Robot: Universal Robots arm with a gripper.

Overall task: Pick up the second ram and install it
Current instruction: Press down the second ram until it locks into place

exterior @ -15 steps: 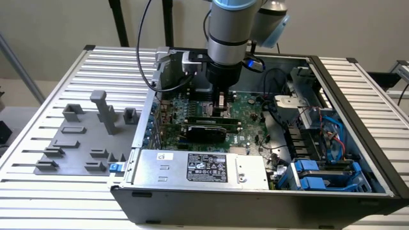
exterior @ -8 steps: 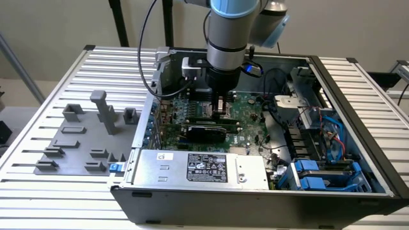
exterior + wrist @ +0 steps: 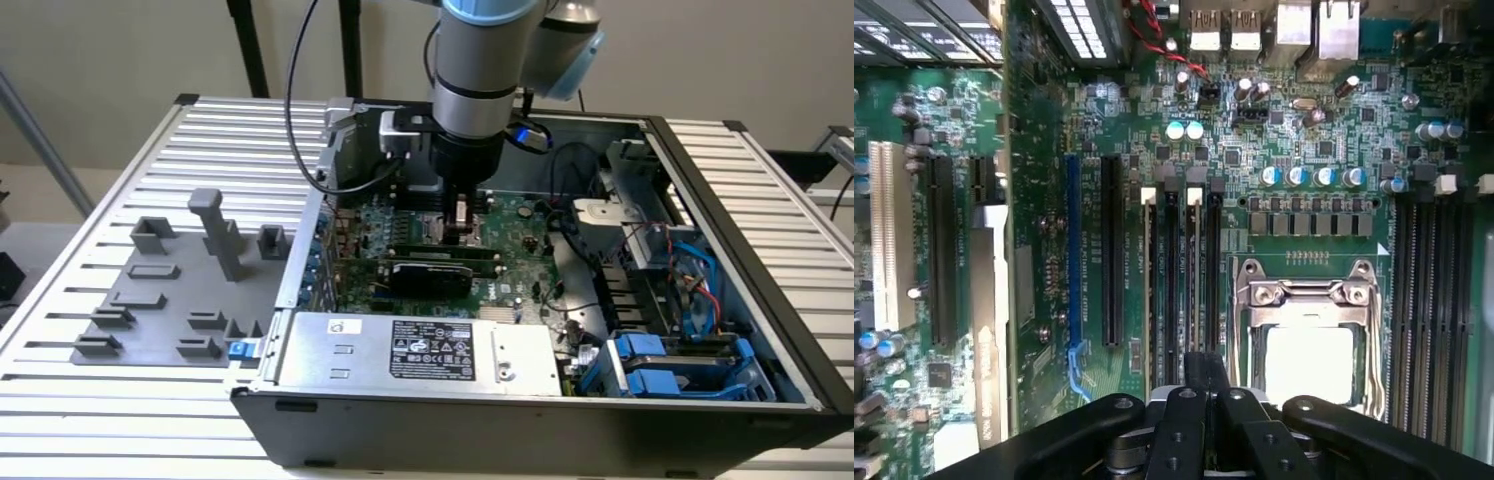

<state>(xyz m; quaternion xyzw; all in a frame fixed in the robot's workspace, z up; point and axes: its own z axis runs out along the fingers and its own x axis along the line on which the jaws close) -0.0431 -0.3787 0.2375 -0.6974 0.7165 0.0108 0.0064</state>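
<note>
Black claw (image 3: 1204, 385) closed over motherboard (image 3: 1094, 120).

Arm (image 3: 474, 70) over open computer case (image 3: 534, 410), pincer (image 3: 461, 232) closed above motherboard (image 3: 514, 235)

motherboard (image 3: 514, 235) in case (image 3: 534, 420) (fixture tray (image 3: 160, 300) beside)

A plain beige wall (image 3: 120, 50) stands at the far side, behind a ribbed, slatted metal counter (image 3: 94, 410) under even light.
</note>
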